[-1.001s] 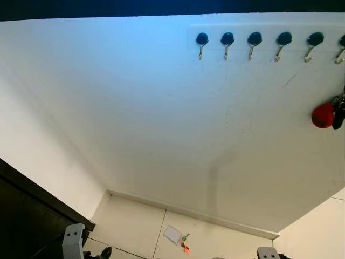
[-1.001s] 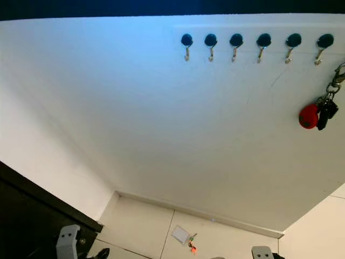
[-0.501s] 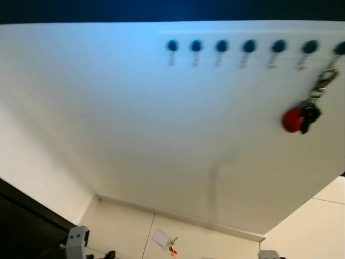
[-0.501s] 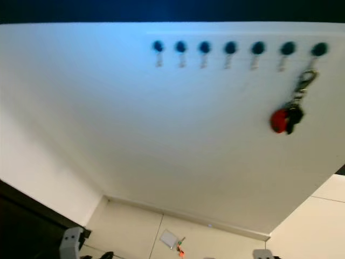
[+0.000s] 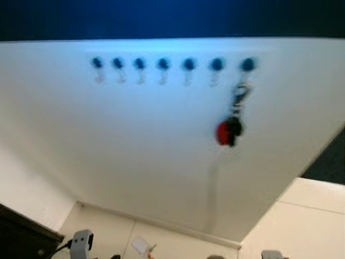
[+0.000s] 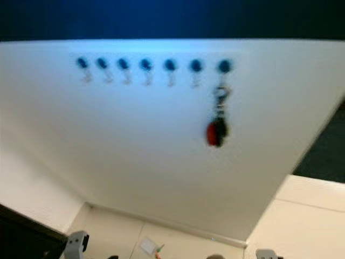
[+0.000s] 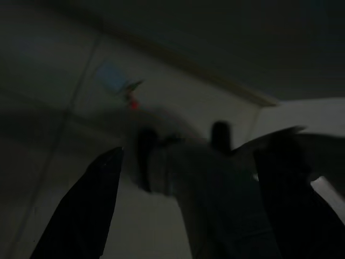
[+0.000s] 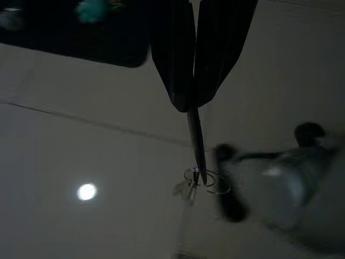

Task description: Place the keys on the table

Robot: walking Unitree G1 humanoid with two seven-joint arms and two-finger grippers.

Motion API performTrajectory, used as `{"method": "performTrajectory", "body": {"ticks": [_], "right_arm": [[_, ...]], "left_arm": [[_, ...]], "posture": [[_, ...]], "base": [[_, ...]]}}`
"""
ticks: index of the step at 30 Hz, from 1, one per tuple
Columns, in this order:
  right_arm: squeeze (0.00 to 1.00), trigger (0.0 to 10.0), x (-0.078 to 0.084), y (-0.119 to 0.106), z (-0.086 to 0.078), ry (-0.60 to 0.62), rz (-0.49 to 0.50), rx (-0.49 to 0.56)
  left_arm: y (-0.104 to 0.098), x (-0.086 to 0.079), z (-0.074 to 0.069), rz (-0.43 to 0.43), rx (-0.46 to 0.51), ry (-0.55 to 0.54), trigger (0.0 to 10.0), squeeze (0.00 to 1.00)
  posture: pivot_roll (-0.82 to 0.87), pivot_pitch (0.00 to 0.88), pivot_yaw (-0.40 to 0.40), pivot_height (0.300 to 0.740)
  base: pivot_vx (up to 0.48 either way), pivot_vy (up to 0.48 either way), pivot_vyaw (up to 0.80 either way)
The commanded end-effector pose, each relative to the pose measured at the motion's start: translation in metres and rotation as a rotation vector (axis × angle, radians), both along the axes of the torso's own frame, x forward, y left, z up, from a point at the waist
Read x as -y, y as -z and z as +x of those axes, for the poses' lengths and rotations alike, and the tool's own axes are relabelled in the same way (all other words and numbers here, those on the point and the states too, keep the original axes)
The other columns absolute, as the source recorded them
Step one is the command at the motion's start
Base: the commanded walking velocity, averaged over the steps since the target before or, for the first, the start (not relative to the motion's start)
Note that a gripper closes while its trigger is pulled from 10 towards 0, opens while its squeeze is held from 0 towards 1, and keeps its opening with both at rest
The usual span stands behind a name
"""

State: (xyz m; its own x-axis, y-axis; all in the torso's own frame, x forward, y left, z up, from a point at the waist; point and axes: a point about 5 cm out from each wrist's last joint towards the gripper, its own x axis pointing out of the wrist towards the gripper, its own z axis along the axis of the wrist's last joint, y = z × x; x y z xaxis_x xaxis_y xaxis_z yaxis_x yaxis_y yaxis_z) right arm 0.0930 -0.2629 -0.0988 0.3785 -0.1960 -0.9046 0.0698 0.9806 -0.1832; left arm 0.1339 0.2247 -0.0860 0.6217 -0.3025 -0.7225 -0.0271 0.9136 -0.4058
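So the right gripper (image 8: 195,100) is pinching a key (image 8: 196,141) with a ring; another red-tagged keys bunch (image 5: 228,131) hangs off the 3 o'clock-most wall hook (image 5: 247,65); left gripper (image 7: 188,210) spread.

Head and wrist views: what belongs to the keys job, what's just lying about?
Job: key ring hanging from right gripper; dark furniture edge, likely the table.
Lying about: red-fob bunch on wall hooks; white card on floor.

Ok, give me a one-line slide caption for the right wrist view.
Right gripper shut on a key, its ring dangling above the pale floor.
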Motion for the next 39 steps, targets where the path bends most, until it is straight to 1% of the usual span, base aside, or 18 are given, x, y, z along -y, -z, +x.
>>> {"method": "performTrajectory", "body": {"ticks": [1, 12, 20, 23, 27, 28, 29, 30, 37, 39], "right_arm": [[0.0, 10.0, -0.009, 0.004, -0.005, -0.004, 0.026, -0.016], [0.0, 10.0, -0.009, 0.004, -0.005, -0.003, 0.028, -0.018], [0.0, 10.0, -0.009, 0.004, -0.005, -0.008, 0.03, -0.017], [0.0, 10.0, -0.009, 0.004, -0.005, -0.014, 0.03, -0.017], [0.0, 10.0, -0.01, 0.004, -0.004, -0.055, 0.026, -0.023], [0.0, 10.0, -0.01, 0.004, -0.004, -0.055, 0.026, -0.023], [0.0, 10.0, -0.01, 0.004, -0.003, -0.064, 0.025, -0.024], [0.0, 10.0, -0.01, 0.004, -0.003, -0.066, 0.025, -0.024], [0.0, 10.0, -0.011, 0.004, -0.003, -0.069, 0.026, -0.025], [0.0, 10.0, -0.011, 0.004, -0.003, -0.07, 0.027, -0.026]], "left_arm": [[0.001, -0.004, -0.006, 0.008, -0.021, -0.006, 10.0, 0.0], [0.002, -0.004, -0.008, -0.007, -0.027, -0.003, 10.0, 0.0], [0.002, -0.002, -0.007, -0.013, -0.022, 0.0, 10.0, 0.0], [0.001, -0.003, -0.006, -0.014, -0.014, -0.015, 10.0, 0.0], [-0.002, -0.012, -0.002, 0.005, 0.013, -0.109, 10.0, 0.0], [-0.002, -0.012, -0.002, 0.005, 0.013, -0.109, 10.0, 0.0], [-0.001, -0.017, -0.003, 0.035, -0.001, -0.145, 10.0, 0.0], [-0.001, -0.019, -0.005, 0.036, -0.01, -0.163, 10.0, 0.0], [0.002, -0.02, -0.011, 0.059, -0.045, -0.164, 10.0, 0.0], [0.003, -0.02, -0.013, 0.069, -0.055, -0.153, 10.0, 0.0]], "posture": [[-0.13, 0.108, 0.118, 0.74], [-0.13, 0.108, 0.118, 0.74], [-0.13, 0.107, 0.117, 0.74], [-0.13, 0.107, 0.117, 0.74], [-0.13, 0.106, 0.114, 0.74], [-0.13, 0.106, 0.114, 0.74], [-0.13, 0.106, 0.114, 0.74], [-0.13, 0.106, 0.114, 0.74], [-0.13, 0.107, 0.111, 0.74], [-0.13, 0.104, 0.113, 0.74]], "base": [[0.0, -0.446, 0.0], [0.0, -0.45, 0.0], [0.0, -0.448, 0.0], [0.0, -0.388, 0.0], [0.0, 0.0, 0.0], [0.0, 0.0, 0.0], [0.0, 0.0, 0.0], [0.0, 0.0, 0.0], [0.0, 0.0, 0.0], [-0.334, 0.0, 0.0]]}}
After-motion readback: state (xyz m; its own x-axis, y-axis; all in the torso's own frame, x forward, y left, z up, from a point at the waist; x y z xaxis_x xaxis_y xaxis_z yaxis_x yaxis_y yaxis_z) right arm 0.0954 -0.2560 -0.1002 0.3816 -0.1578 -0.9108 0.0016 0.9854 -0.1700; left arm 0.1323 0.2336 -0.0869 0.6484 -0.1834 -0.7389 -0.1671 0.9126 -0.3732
